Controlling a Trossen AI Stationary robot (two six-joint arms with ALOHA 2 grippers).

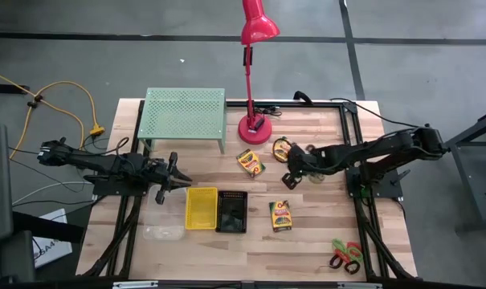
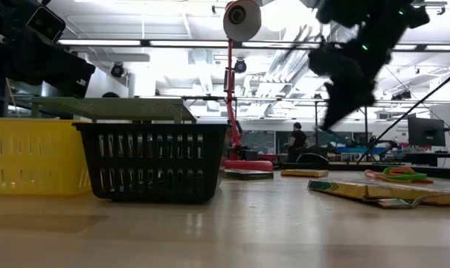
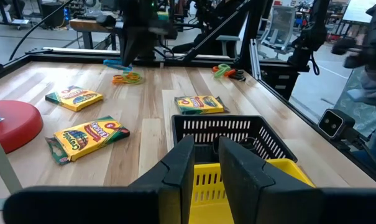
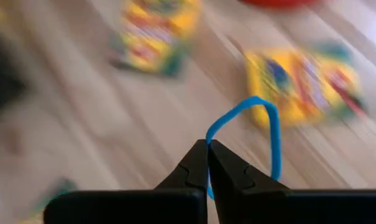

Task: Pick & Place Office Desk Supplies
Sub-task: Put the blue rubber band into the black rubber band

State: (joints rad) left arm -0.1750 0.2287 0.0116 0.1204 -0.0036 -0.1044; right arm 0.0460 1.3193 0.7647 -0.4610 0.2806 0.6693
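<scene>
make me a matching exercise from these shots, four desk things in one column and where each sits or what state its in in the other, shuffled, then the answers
Things
1. thin blue rubber loop
2. scissors with red and green handles
3. small black mesh bin
4. tall red desk lamp

Places or states
A. lying at the table's front right corner
B. standing beside the light-green perforated metal rack
C. pinched in the right gripper, off the table
D. touching the small yellow plastic bin, on its right side

Pairs: 1-C, 2-A, 3-D, 4-B
</scene>
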